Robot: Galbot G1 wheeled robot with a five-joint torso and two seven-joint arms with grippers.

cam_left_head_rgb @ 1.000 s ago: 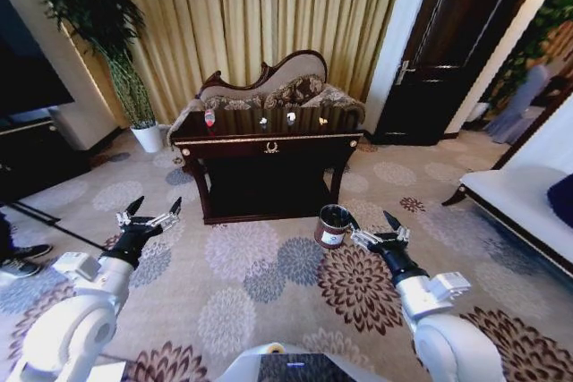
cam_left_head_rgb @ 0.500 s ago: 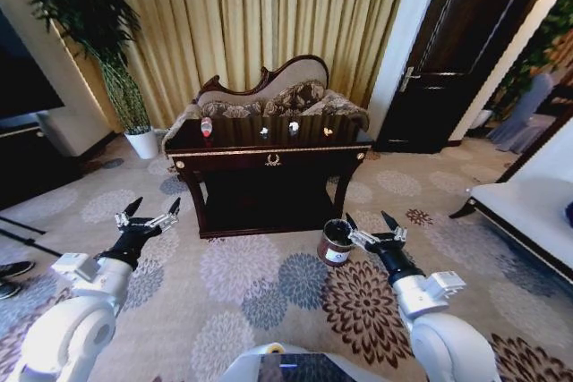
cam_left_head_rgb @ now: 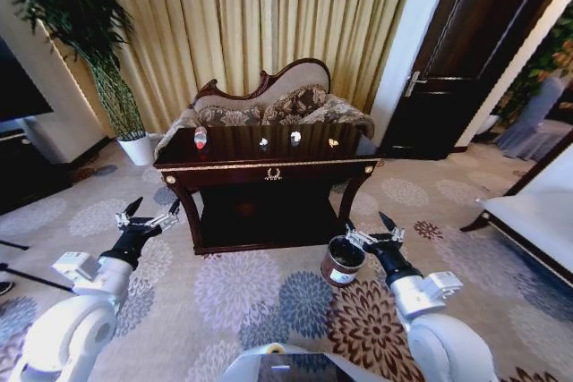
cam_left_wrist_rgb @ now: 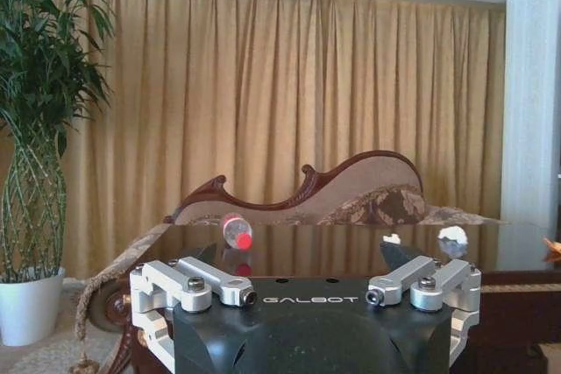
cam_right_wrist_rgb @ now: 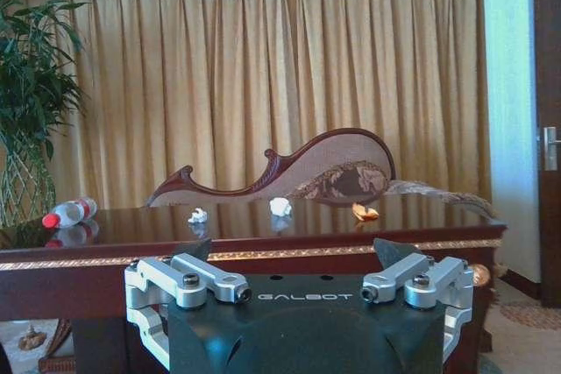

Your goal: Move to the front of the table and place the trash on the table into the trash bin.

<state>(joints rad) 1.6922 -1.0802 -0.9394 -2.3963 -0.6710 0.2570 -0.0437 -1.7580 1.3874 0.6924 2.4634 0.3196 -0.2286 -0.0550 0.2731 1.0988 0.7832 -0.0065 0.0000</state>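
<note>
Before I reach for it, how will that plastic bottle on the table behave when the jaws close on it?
The plastic bottle lies on its side on the glossy table, so a nudge would probably roll it. It looks clear and empty, so likely light and easily dented. Its smooth wall may slip; gripping across the body seems safest.

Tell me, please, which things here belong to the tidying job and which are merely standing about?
Job: table; bottle; two white scraps; orange piece; trash bin; left gripper and right gripper, jaws open.
Not the job: sofa; potted plant; curtains; door.
</note>
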